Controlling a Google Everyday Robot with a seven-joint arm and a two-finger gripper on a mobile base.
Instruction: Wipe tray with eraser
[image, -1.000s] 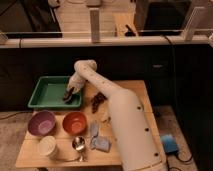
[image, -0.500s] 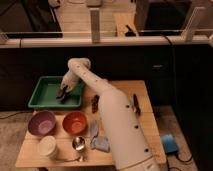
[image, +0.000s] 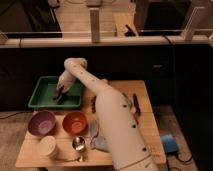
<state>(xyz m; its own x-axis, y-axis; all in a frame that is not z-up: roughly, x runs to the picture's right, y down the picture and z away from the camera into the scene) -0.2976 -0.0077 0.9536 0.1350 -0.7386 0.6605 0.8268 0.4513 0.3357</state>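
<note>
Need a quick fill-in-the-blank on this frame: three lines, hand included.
1. The hand is down inside the tray, whose colour is ____.
2. In the picture, the purple bowl sits to the ____ of the orange bowl.
3. The metal spoon lies on the table just in front of the ____ bowl.

Missing words: green; left; orange.
</note>
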